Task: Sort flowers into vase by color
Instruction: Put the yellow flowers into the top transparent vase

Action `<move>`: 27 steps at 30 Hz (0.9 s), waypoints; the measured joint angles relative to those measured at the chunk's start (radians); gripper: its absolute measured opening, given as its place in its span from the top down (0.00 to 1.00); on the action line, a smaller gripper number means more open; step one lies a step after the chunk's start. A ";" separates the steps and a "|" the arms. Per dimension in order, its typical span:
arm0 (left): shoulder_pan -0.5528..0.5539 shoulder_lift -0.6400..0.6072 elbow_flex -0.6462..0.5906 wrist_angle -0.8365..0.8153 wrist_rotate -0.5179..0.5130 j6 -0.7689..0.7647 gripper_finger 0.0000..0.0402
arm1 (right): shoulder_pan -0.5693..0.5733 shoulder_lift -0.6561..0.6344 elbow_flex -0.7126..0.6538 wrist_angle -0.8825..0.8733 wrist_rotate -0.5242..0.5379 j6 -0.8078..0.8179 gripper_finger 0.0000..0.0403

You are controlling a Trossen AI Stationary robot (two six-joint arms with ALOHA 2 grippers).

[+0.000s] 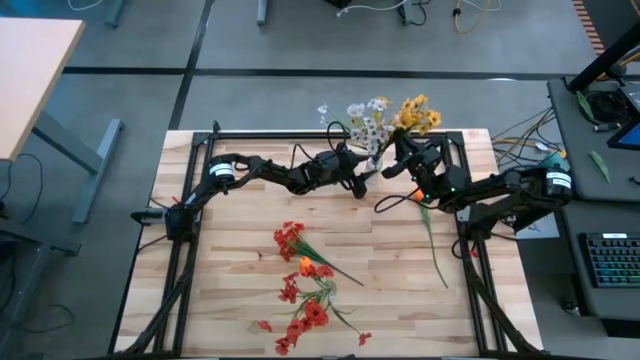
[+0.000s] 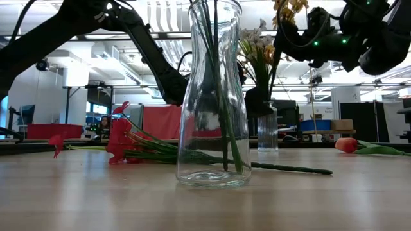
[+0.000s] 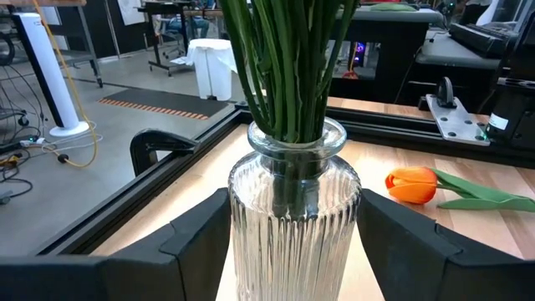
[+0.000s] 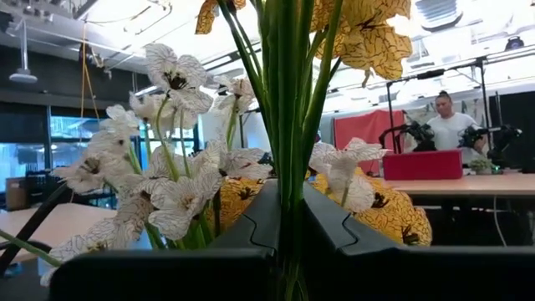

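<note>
At the far edge of the wooden table (image 1: 400, 250), a ribbed glass vase (image 3: 288, 217) already holds white and yellow flowers (image 1: 375, 120); the left tool (image 3: 288, 242) brackets the vase with its fingers on either side of the glass, steadying it, though whether they press the glass cannot be told; the right tool (image 4: 288, 251) is closed on several green stems (image 4: 288, 125), holding a bunch with yellow blossoms (image 4: 368, 33) above the vase mouth.

The step in hand appears to be lowering that bunch into the vase; done well, the stems stay upright and centred over the neck and descend slowly while the left tool keeps the vase from tipping; release should come only once the stems rest inside.

Red flowers (image 1: 300, 290) lie loose near the table's front; an orange tulip (image 3: 410, 184) lies near the ribbed vase; a second, clear vase (image 2: 212, 96) stands close to the low camera.
</note>
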 joint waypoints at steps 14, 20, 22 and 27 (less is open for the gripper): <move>0.000 0.000 0.000 -0.003 0.001 0.000 0.43 | 0.000 0.001 0.000 -0.145 -0.024 0.022 0.96; 0.000 0.000 0.000 -0.004 0.001 0.000 0.43 | 0.000 0.000 -0.001 -0.220 -0.052 0.045 0.96; 0.000 0.000 0.000 -0.004 0.001 0.000 0.43 | 0.001 0.000 -0.002 -0.240 -0.055 0.046 0.96; 0.000 0.000 0.000 -0.004 0.001 0.000 0.43 | 0.001 0.003 0.001 -0.322 -0.056 0.046 0.96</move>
